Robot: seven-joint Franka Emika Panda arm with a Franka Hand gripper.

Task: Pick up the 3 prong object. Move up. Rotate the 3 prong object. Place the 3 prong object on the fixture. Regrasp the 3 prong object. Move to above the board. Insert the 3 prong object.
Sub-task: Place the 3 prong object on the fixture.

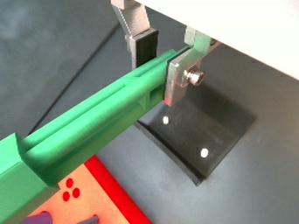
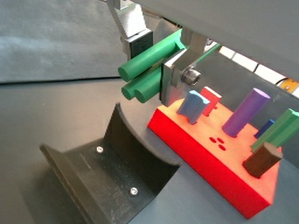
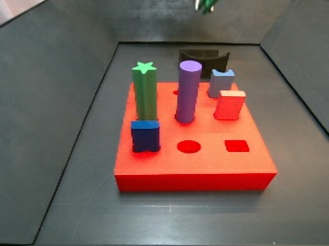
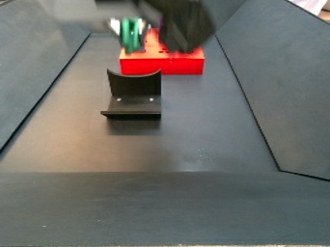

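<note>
My gripper [image 1: 162, 66] is shut on the 3 prong object [image 1: 93, 118], a long green bar lying roughly level, clamped near one end between the dark pad and the silver plate. Its three-lobed end [image 2: 138, 79] shows in a wrist view, sticking out past the fingers of the gripper [image 2: 158, 66]. The black fixture [image 1: 205, 131] [image 2: 111, 166] sits on the floor below the held bar. In a side view the gripper [image 3: 206, 5] hangs high above the fixture [image 3: 199, 58], behind the red board [image 3: 193, 168]. The other side view shows the blurred gripper [image 4: 180, 21] above the fixture [image 4: 133, 94].
On the board stand a green star post [image 3: 145, 91], a purple cylinder [image 3: 189, 91], a dark blue block [image 3: 145, 135], a red block [image 3: 230, 104] and a light blue piece [image 3: 222, 79]. A round hole [image 3: 189, 147] and a square hole [image 3: 237, 146] lie near its front. Dark sloping walls enclose the floor.
</note>
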